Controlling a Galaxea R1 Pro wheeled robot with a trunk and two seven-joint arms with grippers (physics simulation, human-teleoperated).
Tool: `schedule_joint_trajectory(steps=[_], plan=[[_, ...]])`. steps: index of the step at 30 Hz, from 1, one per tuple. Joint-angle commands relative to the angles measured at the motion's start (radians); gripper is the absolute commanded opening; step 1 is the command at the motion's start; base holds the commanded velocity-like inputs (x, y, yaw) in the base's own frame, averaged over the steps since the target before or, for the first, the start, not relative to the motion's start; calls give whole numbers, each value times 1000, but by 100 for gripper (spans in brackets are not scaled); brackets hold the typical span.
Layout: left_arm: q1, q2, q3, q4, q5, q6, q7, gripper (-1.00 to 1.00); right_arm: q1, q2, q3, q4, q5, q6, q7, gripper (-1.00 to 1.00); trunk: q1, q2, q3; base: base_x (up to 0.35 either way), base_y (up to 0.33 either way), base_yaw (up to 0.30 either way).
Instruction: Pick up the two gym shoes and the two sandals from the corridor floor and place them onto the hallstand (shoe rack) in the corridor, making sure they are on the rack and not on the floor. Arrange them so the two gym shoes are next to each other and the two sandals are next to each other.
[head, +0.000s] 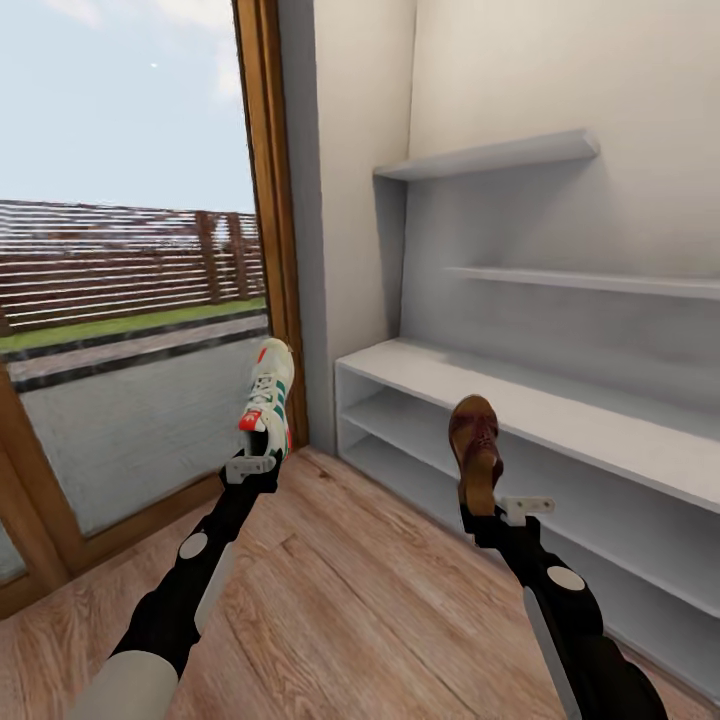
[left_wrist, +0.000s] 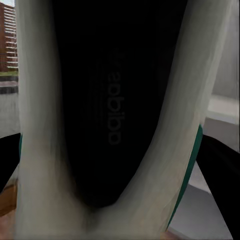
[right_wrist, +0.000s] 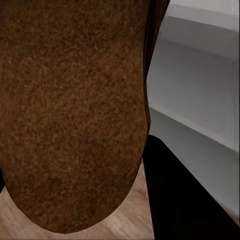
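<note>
The left gripper (head: 252, 462) is clamping the heel of a white low-top gym shoe (head: 268, 398) with teal-green side stripes and orange-red patches, and it is holding this shoe in the air in front of the glass door (head: 130, 300). The long axis of the shoe is standing nearly upright, with the toe pointing to about 12 o'clock and leaning slightly toward 1 o'clock. In the left wrist view its dark inside (left_wrist: 112, 115) is lying between smooth white walls. The right gripper (head: 488, 515) is gripping the heel end of a dark-brown leather sandal (head: 475, 450), which is also raised, before the white bench-like hallstand (head: 560, 420). Its long axis is running toward 12 o'clock, toe up, and its tan insole is facing the camera. In the right wrist view the sole (right_wrist: 75, 110) is looking rough and grainy. Under both arms the light-brown wood-plank floor (head: 350, 600) is showing clear grain.
</note>
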Motion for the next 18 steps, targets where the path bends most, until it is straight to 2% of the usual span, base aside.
schedule_joint_trajectory(steps=[1,6,18], plan=[[-1,-1,4,0,9,0,-9,-100,-1,0,0,-1,-3,6,0,-100,0,0,0,0,0,-300],[-1,-1,3,0,9,0,-9,-100,-1,0,0,-1,-3,6,-1,-100,0,0,3,37,40,-300],[-1,-1,4,0,9,0,-9,-100,-1,0,0,-2,-3,6,-1,-100,0,0,11,149,269,-300]])
